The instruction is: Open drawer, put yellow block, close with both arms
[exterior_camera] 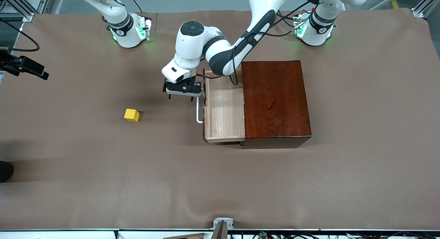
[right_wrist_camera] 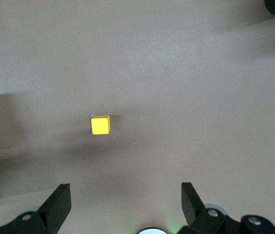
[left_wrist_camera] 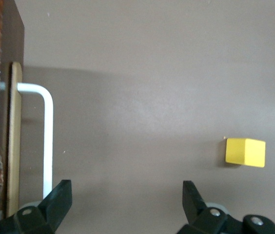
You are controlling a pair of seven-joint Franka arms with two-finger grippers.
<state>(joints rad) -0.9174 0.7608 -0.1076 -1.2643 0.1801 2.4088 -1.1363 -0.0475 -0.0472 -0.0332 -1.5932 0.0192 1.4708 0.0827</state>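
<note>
Brown cloth covers the table (exterior_camera: 86, 184). A glossy mahogany box (exterior_camera: 275, 100) stands toward the left arm's end of the table. The drawer (exterior_camera: 223, 108) is pulled out of the box toward the right arm's end, and its pale wood tray is exposed with nothing visible inside. The white handle (exterior_camera: 198, 112) projects from the dark drawer front.

The left arm reaches from its base across the box. The left gripper (exterior_camera: 181, 94) hangs over the bare cloth just beside the handle, at the handle end that lies farther from the front camera. In the left wrist view its fingers (left_wrist_camera: 59, 197) are spread wide and hold nothing; the handle (left_wrist_camera: 47, 136) lies clear of them, apart from both pads.

The yellow block (exterior_camera: 132, 115) rests on the cloth, well apart from the drawer, toward the right arm's end of the table.

The right gripper (right_wrist_camera: 126, 204) is released, with its fingers spread and nothing between them. It waits high over the cloth, and the block (right_wrist_camera: 100, 125) lies below it.
</note>
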